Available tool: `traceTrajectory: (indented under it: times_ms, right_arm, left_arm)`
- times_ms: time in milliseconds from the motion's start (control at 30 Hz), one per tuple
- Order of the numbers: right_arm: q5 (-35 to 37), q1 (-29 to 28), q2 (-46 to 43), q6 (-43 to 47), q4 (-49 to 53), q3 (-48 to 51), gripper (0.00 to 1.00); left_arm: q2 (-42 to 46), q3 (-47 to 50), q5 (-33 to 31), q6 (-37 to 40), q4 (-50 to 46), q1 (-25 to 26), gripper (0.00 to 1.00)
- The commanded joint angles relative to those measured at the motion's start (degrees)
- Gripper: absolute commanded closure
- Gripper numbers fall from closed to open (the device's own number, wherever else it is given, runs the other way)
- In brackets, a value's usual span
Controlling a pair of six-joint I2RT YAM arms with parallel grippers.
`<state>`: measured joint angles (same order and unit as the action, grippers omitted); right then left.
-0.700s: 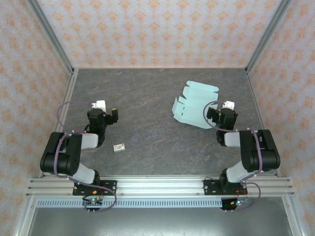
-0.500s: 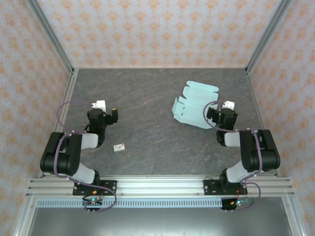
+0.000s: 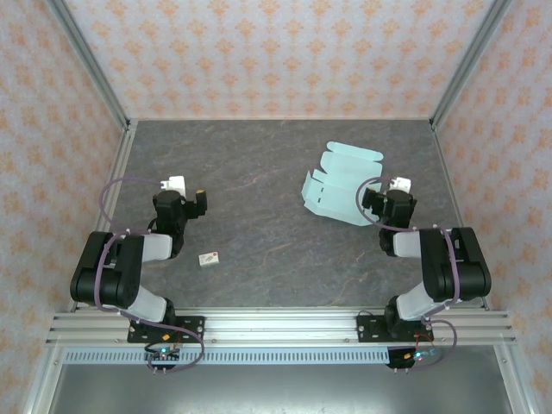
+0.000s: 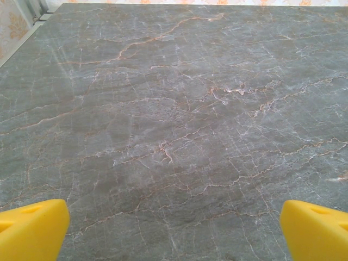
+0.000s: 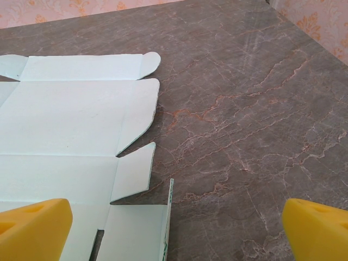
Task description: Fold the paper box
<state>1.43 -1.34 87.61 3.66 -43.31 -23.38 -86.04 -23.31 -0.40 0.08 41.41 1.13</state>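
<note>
The paper box [image 3: 341, 184] is a pale mint-blue die-cut sheet lying mostly flat on the dark stone table, right of centre, with flaps and tabs spread out. From the right wrist the paper box [image 5: 70, 136] fills the left half, one flap standing up on edge near the bottom. My right gripper [image 3: 384, 205] sits just right of the sheet's near corner, open, its yellow fingertips [image 5: 32, 228] wide apart with nothing between them. My left gripper [image 3: 183, 203] rests over bare table at the left, open too, its yellow fingertips [image 4: 32, 228] far apart.
A tiny white tag with a reddish mark [image 3: 208, 257] lies near the left arm. Patterned walls and metal posts [image 3: 95, 69] enclose the table [image 3: 259, 155] on three sides. An aluminium rail [image 3: 276, 323] runs along the near edge.
</note>
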Motion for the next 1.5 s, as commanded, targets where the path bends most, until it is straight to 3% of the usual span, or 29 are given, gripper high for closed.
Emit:
traceTrajectory:
  times_ms: [0, 333, 400, 567, 733, 833, 933, 1067, 1133, 1233, 1467]
  right_arm:
    - [-0.5, 0.0, -0.5, -0.7, 0.0, -1.1, 0.01]
    - [-0.6, -0.1, -1.1, -0.5, 0.0, -0.9, 0.01]
    - [0.5, -0.6, -4.2, -0.3, 3.7, -1.6, 0.01]
    - [9.1, -0.6, -18.8, -8.0, 18.5, -2.8, 0.01]
    - [19.4, -0.6, -31.3, -19.0, 42.1, -10.3, 0.01]
    - [14.6, -0.6, -33.9, -22.7, 52.0, -14.1, 0.01]
    - [2.9, -0.9, -30.9, -19.8, 53.6, -15.4, 0.00]
    - [5.0, -0.8, -17.5, -16.3, 63.7, -25.2, 0.03]
    - [1.4, 0.4, -12.0, -16.0, 65.0, -28.3, 0.08]
    - [-1.9, 0.7, -5.8, -17.6, 65.1, -31.0, 0.11]
    - [-5.5, 0.7, 3.5, -17.4, 68.7, -32.5, 0.29]
  left_arm:
    - [0.3, -1.2, -0.8, 0.8, 0.9, 0.2, 0.00]
    - [0.3, -1.0, -0.8, 0.8, 1.1, 0.3, 0.00]
    - [1.1, -1.8, -0.7, 0.8, -0.8, 0.3, 0.00]
    - [9.5, -10.8, -3.7, -2.2, -24.6, 0.3, 0.00]
    - [15.7, -13.5, -2.6, -10.8, -33.5, 0.3, 0.00]
    - [17.9, -14.6, 2.9, -18.1, -36.8, 0.4, 0.01]
    - [18.5, -15.4, 11.3, -22.3, -36.8, 4.8, 0.05]
    - [15.8, -20.4, 8.2, -19.5, -42.7, 16.7, 0.06]
    - [13.3, -23.0, 8.2, -19.3, -44.7, 20.0, 0.09]
    - [10.0, -25.9, 8.1, -18.8, -46.3, 23.0, 0.11]
    - [7.8, -28.0, 6.9, -18.7, -47.0, 27.4, 0.14]
